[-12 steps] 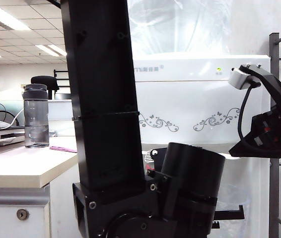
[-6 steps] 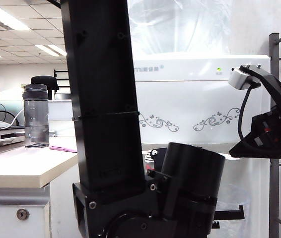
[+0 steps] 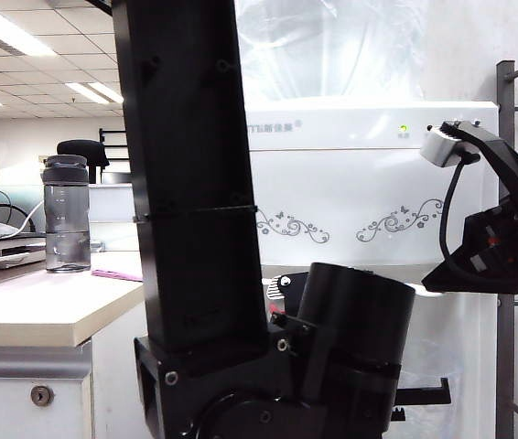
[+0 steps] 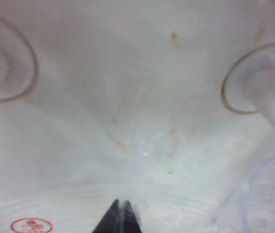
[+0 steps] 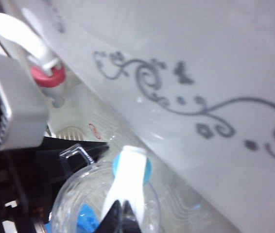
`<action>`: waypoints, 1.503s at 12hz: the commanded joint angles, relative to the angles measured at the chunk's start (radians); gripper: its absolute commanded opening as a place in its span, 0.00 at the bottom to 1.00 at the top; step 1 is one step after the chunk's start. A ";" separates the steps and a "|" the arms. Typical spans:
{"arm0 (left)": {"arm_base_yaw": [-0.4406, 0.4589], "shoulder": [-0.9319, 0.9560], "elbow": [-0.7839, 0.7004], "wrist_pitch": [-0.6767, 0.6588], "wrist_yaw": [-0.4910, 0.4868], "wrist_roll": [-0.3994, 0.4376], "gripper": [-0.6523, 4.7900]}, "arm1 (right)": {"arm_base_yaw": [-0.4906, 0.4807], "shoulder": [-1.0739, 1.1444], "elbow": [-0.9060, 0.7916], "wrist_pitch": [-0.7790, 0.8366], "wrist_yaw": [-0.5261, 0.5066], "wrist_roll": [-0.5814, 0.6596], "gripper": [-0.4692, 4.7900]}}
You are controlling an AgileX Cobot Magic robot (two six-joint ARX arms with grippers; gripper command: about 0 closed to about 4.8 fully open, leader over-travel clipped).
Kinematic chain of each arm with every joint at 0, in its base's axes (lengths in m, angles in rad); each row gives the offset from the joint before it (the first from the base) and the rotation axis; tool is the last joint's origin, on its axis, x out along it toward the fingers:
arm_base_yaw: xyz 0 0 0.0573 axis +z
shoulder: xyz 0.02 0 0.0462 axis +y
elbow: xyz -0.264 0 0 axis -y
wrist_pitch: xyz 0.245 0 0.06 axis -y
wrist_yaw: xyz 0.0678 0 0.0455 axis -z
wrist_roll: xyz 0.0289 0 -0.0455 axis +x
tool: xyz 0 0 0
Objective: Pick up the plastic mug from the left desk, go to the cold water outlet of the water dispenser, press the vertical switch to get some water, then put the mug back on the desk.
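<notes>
Touching vertical switch [image 5: 128, 182], right end effector [image 5: 122, 209] closed, left end effector [image 4: 120, 209] closed

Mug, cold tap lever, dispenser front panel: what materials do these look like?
Plastic mug, under the tap next to the left gripper: clear, glossy plastic by the look; you see through its wall. Vertical switch, with the right gripper at it: smooth white plastic, light blue collar. Water dispenser front: glossy white panel with printed grey scrolls, plastic or coated metal; cannot tell which.

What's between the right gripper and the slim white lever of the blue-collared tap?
Nothing visible. The right gripper, tips shut, sits right at the slim white lever, with the clear plastic mug below it.
</notes>
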 commanded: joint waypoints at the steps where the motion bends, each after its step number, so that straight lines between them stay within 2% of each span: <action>1: -0.001 -0.008 0.001 0.034 -0.004 0.001 0.11 | 0.002 0.004 -0.004 -0.062 0.006 -0.007 0.09; 18: -0.001 -0.008 0.002 0.034 -0.004 0.001 0.11 | 0.002 0.035 -0.003 -0.049 0.012 -0.008 0.09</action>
